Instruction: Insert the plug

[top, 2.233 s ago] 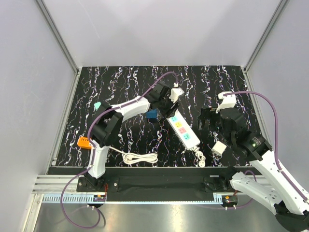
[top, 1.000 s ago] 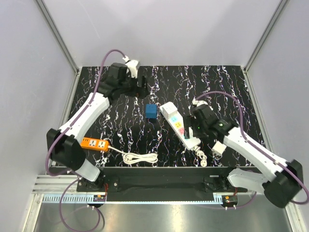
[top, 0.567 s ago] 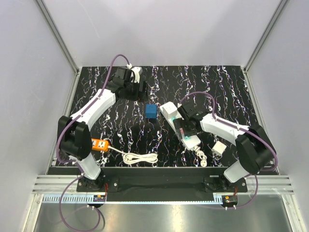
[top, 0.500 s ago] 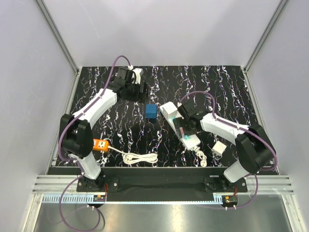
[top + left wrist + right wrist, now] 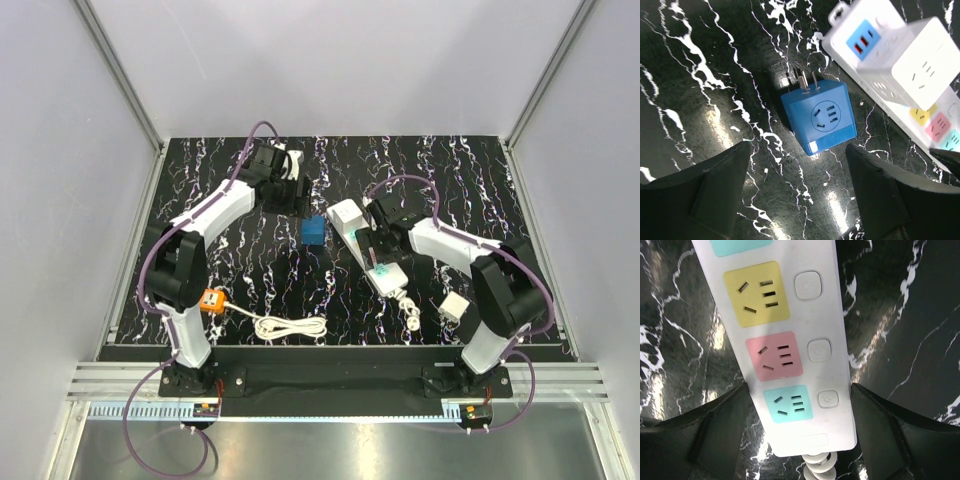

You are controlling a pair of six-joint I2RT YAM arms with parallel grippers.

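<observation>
The royal-blue plug (image 5: 313, 231) lies on its side on the black marbled table, just left of the white power strip (image 5: 372, 258). In the left wrist view the plug (image 5: 820, 117) has its prongs pointing up-frame. My left gripper (image 5: 297, 200) hovers just behind the plug, open and empty (image 5: 799, 200). My right gripper (image 5: 384, 264) is closed on the cord end of the strip (image 5: 790, 315), one finger on each long side (image 5: 800, 435), beside the teal and pink sockets.
A white cube adapter (image 5: 345, 212) sits on the strip's far end. An orange socket block (image 5: 212, 300) with a coiled white cord (image 5: 290, 325) lies front left. A small white cube (image 5: 455, 305) lies front right. The strip's coiled cord (image 5: 410, 315) trails toward the front edge.
My left gripper has come up and left from the strip's far end. My right gripper has come down from the right onto the strip's cord end, and the strip has shifted slightly.
</observation>
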